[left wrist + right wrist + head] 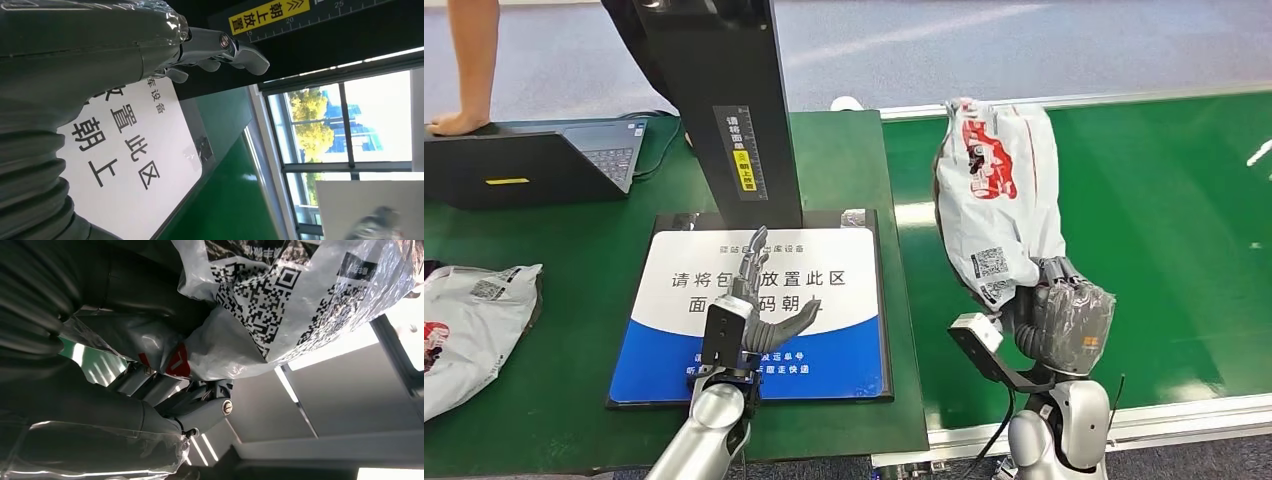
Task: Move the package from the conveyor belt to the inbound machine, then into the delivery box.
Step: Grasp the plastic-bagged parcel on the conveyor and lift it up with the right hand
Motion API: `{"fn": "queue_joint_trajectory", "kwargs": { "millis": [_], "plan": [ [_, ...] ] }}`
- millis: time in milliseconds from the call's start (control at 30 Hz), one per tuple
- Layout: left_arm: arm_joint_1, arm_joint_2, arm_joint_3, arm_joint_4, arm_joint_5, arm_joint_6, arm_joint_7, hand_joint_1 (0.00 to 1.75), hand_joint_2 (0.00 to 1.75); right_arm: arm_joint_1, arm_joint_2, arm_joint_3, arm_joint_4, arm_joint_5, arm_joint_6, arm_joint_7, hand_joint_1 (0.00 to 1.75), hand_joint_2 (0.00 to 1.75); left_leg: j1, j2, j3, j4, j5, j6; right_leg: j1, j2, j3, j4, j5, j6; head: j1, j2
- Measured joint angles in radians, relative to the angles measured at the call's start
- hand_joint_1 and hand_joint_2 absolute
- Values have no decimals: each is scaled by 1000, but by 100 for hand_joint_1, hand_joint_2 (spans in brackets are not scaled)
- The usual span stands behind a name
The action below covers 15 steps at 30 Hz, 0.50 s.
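My right hand [1064, 315] gripped the package [999, 195] over the green conveyor belt [1164, 230]. My left hand [754, 300] was spread, empty. Next, I thought, carry it left onto the inbound machine [754, 330].

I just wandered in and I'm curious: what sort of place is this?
Probably a parcel-sorting demo station: a green conveyor belt, a scanning stand with a labelled placement mat, and a courier package held by the robot's right hand.

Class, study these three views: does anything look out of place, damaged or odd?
Nothing looks damaged or spilled. The package is crumpled and held by one end in the right hand over the conveyor belt. The left hand hovers open over the scanner pad.
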Motion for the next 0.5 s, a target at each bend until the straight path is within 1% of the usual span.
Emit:
{"fn": "queue_joint_trajectory", "kwargs": {
  "millis": [100, 200, 267, 333, 500],
  "plan": [
    [-1, -4, 2, 0, 1, 14, -16, 0, 175, -11, 19, 0, -32, -39, 0, -54, 175, 175, 0, 0, 0, 0, 0, 0, 0, 0, 0, 0, 0, 0, 0, 0],
    [-5, -5, 10, 1, 11, 54, -48, 0, 175, -36, 18, 32, -29, -141, 0, -82, 175, 175, 0, 0, 0, 0, 0, 0, 0, 0, 0, 0, 0, 0, 0, 0],
    [-7, -5, 21, -1, 25, 92, -72, 0, 175, -56, 5, 76, -20, -189, 4, -83, 175, 175, 0, 0, 0, 0, 0, 0, 0, 0, 0, 0, 0, 0, 0, 0],
    [-1, -6, 39, -15, 53, 128, -91, 0, 175, -72, -12, 128, -10, -209, 13, -81, 175, 175, 0, 0, 0, 0, 0, 0, 0, 0, 0, 1, 0, 0, 0, 0],
    [49, -5, 94, -121, 106, 200, -111, 0, 175, -89, -54, 258, 10, -197, 45, -68, 175, 175, 0, 0, 0, 0, 0, 0, 0, 0, 0, 1, 0, 0, 0, 0]
  ]
}}
